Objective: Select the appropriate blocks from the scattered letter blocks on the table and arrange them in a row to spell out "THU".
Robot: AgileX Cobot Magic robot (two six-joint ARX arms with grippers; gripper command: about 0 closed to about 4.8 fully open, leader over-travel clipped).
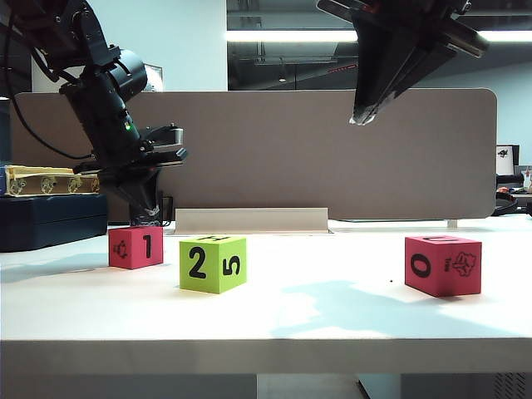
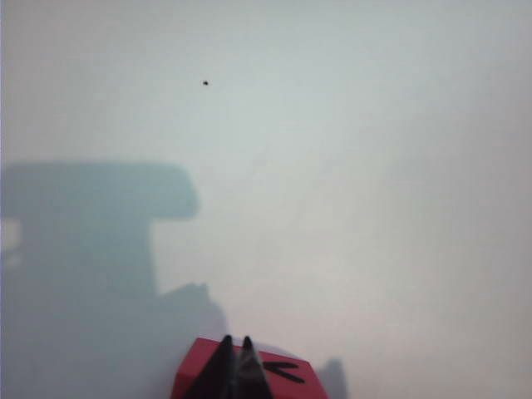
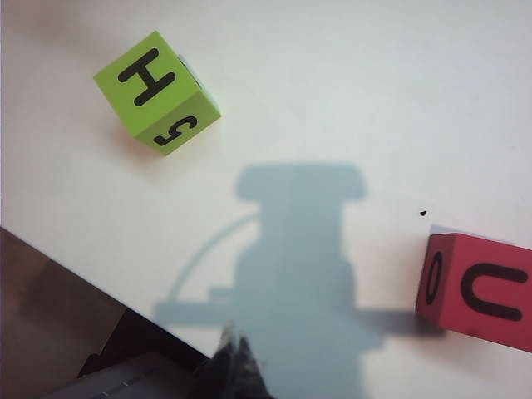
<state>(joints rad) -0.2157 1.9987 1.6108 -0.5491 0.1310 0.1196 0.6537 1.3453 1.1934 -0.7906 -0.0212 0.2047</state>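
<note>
Three letter blocks stand on the white table [image 1: 332, 307]. At the left is a pinkish-red block [image 1: 135, 247] whose front face shows a 1. My left gripper [image 1: 148, 218] is shut and empty, its tips right at that block's top back edge; I cannot tell whether they touch it. In the left wrist view the shut gripper [image 2: 235, 341] points over this red block [image 2: 287, 391]. The lime green block [image 1: 213, 263] [image 3: 154, 91] has H on top. Far right is the red block [image 1: 443, 264] [image 3: 478, 291] with U on top. High above, my right gripper [image 1: 363, 116] [image 3: 235, 342] hangs shut and empty.
A brown-grey divider panel [image 1: 332, 150] runs along the back of the table, with a white rail [image 1: 249, 220] at its foot. A dark blue box [image 1: 50, 229] carrying a yellowish tray stands at the back left. The table's thick front edge [image 1: 266, 353] faces the exterior camera.
</note>
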